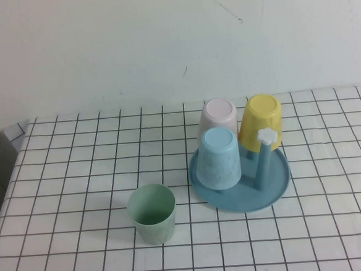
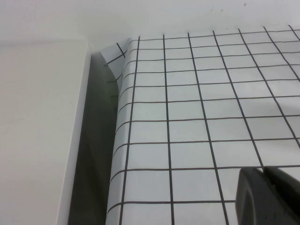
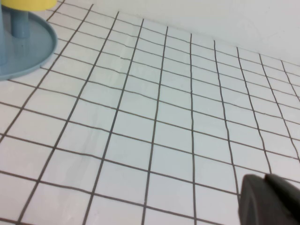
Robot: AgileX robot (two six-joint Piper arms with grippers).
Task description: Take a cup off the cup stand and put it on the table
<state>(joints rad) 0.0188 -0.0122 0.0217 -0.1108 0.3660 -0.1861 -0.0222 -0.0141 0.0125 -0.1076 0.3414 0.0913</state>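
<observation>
off to the side of my right gripper (image 3: 276, 199), low over the table (image 3: 154, 117), sits the cup stand (image 3: 28, 44) with the cup (image 1: 261, 122) upside down on it. my left gripper (image 2: 269, 194) hovers by the table's edge. both grippers are shut.

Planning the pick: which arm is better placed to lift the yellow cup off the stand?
Probably the right. Its tool sees the cup stand and yellow cup nearby; the left tool faces only the table's far left edge.
</observation>
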